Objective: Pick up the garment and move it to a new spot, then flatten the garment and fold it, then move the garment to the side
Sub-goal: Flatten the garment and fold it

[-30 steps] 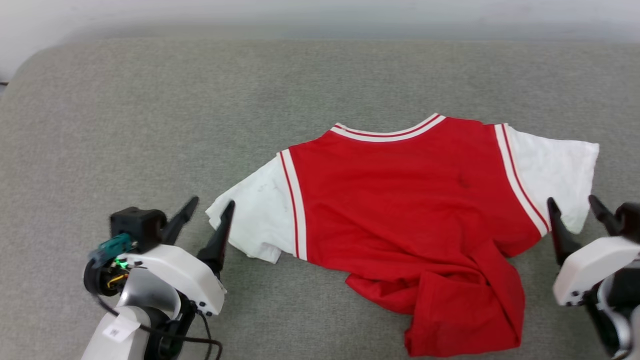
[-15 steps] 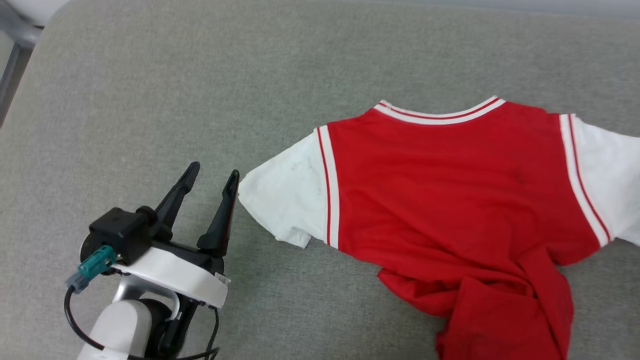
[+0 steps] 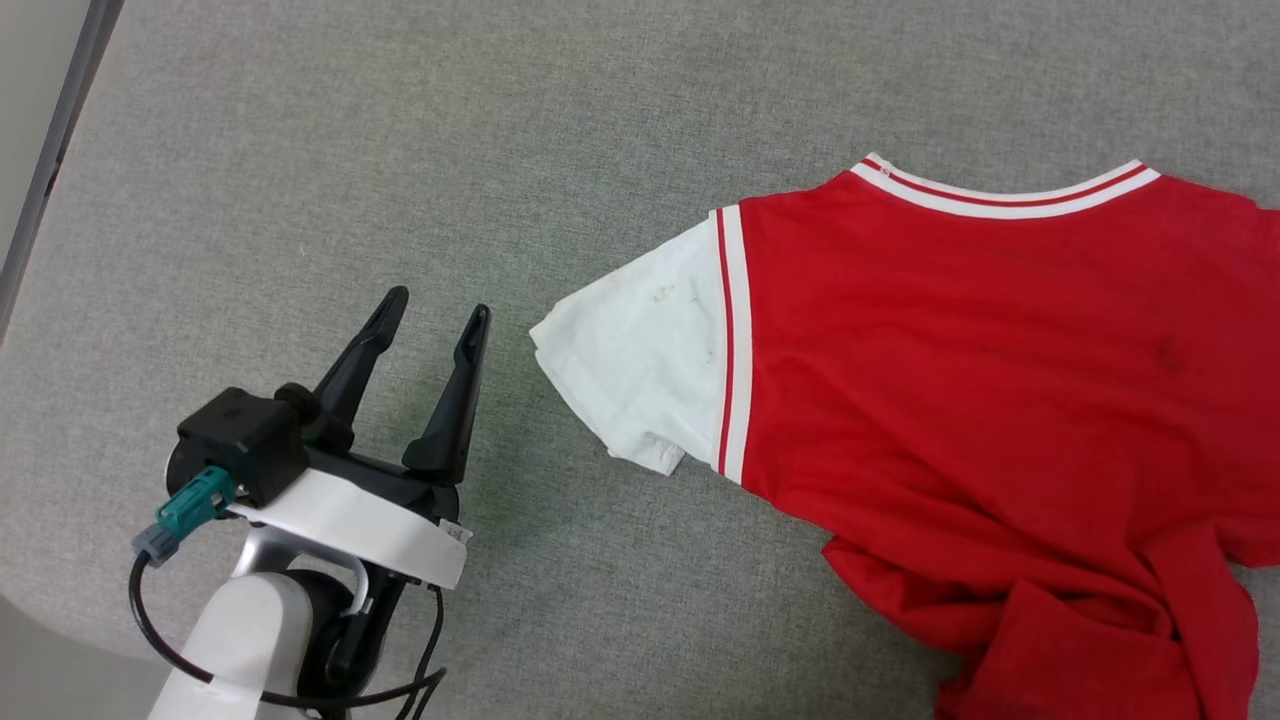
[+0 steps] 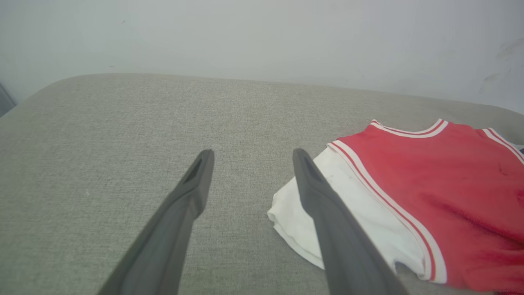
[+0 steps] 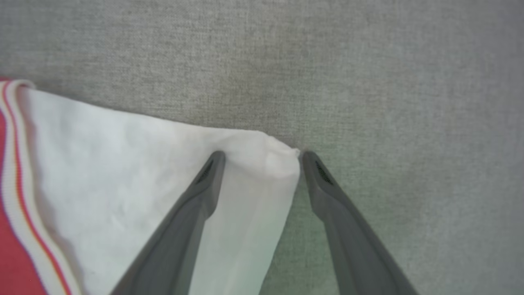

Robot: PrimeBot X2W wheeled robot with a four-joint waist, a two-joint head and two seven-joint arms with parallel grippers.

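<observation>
Bearing a small white label (image 3: 452, 527) with dark print on the white housing behind the left gripper (image 3: 439, 301), print too small for reading. Trailing a teal plug (image 3: 195, 500) and a thin black cable (image 3: 150, 640) from the same wrist.

Lying plain red side up on the grey woven-fabric surface (image 3: 400, 150), at the right of the head view: the garment (image 3: 950, 350), a red jersey-style T-shirt with white short sleeves. Showing red-and-white striped trim (image 3: 1000, 195) at the collar, pointing away from the robot, and along the sleeve seam. Spreading one white sleeve (image 3: 640, 370) flat toward the left gripper, faint dark smudges marking it. Bunching and folding over itself at the lower hem (image 3: 1080, 640), near the bottom right corner.

Holding the left gripper's two long dark fingers wide apart, gripping nothing, near the sleeve's tip and clear of it. Spreading the right gripper (image 5: 263, 153) just as wide in the right wrist view, straddling the outer corner of a white sleeve: one finger over the cloth, the other just past its edge, not clamping; touching or not, impossible to tell. Backing onto a pale plain wall (image 4: 245, 37) in the left wrist view.
</observation>
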